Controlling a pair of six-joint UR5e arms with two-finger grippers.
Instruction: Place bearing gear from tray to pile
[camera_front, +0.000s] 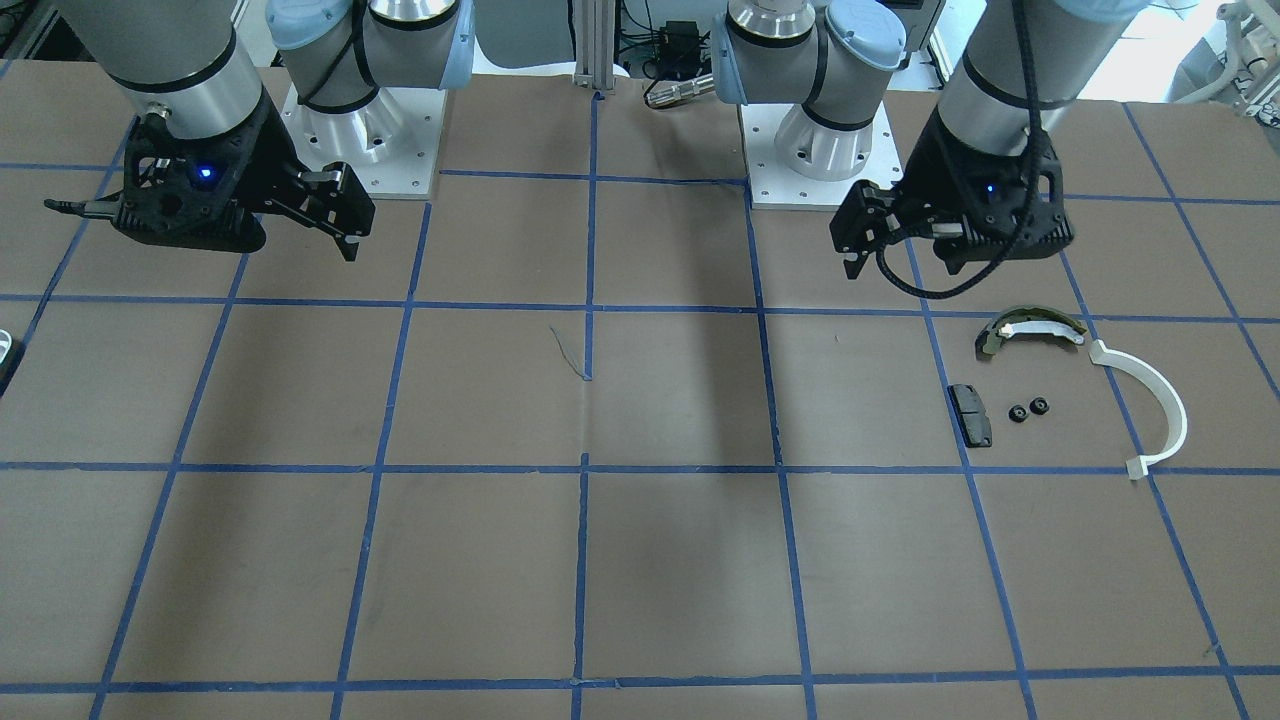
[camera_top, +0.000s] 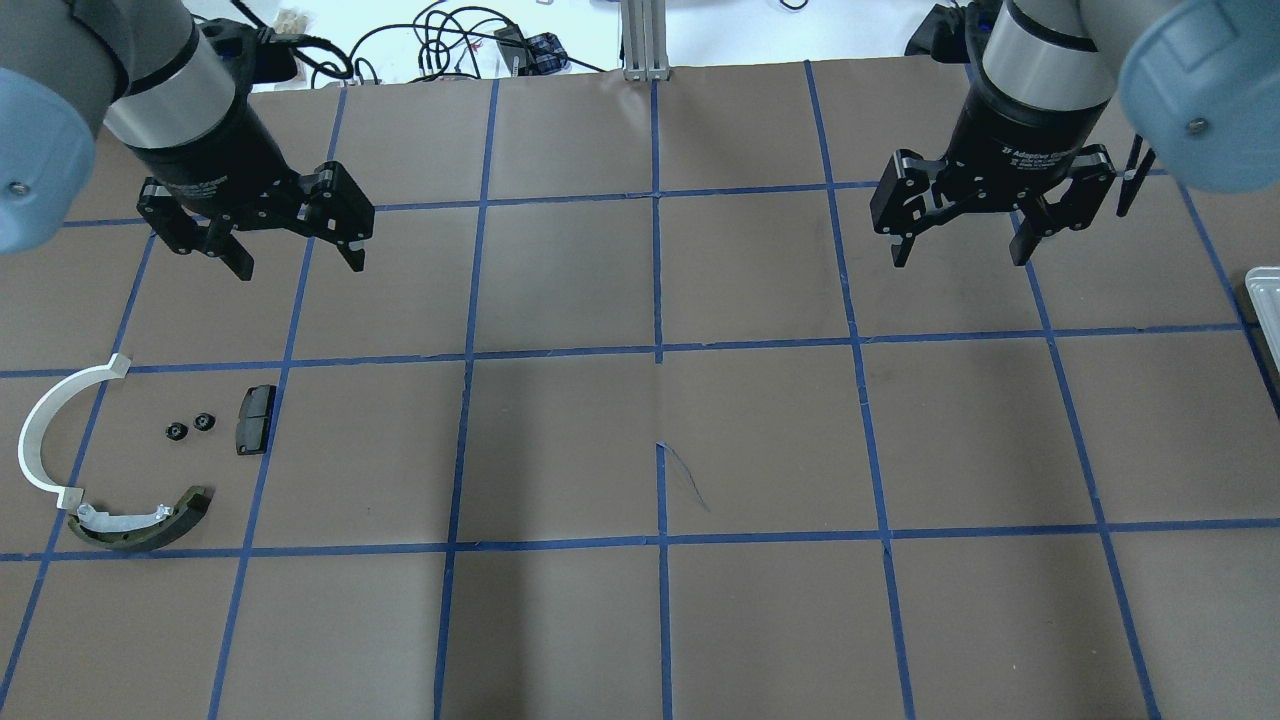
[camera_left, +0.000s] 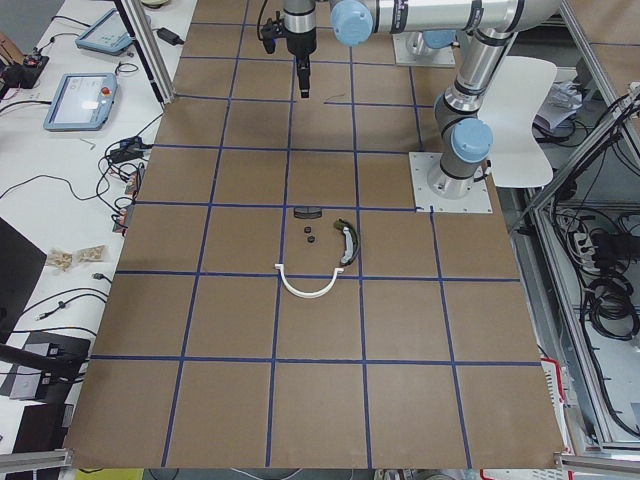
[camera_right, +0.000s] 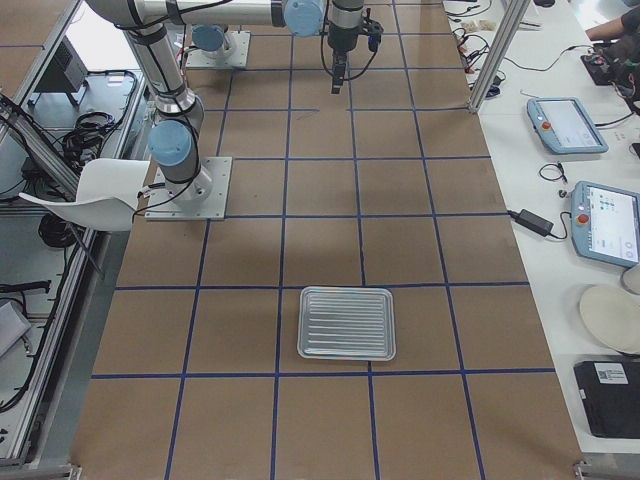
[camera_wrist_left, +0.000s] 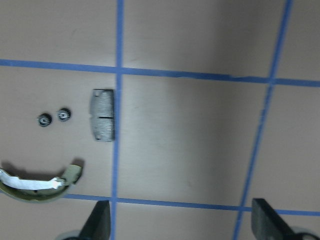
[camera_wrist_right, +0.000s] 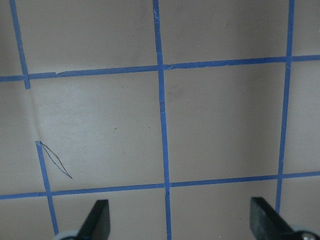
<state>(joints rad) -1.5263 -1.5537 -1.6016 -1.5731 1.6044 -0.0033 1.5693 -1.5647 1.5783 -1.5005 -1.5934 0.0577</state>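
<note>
The tray (camera_right: 347, 323), low in the exterior right view, appears empty, so we judge the first risk to be a wasted cycle: a reach back to it would close on nothing. The second risk lies in the pile (camera_top: 175, 431) at the lower left of the overhead view. Its parts lie loose and apart, so a low pass by the left arm could sweep the white arc (camera_top: 38, 430), the olive shoe (camera_top: 140, 525) or the black pad (camera_top: 255, 419) out of place. It could also roll the two bearing gears (camera_top: 204, 422), which sit between arc and pad. The left gripper (camera_top: 300, 265) hovers at the upper left, above the pile. Its fingers (camera_wrist_left: 100, 222) are spread wide, released, holding and touching nothing. The right gripper (camera_top: 960, 258), at the upper right, is likewise spread wide and empty over bare table.
</note>
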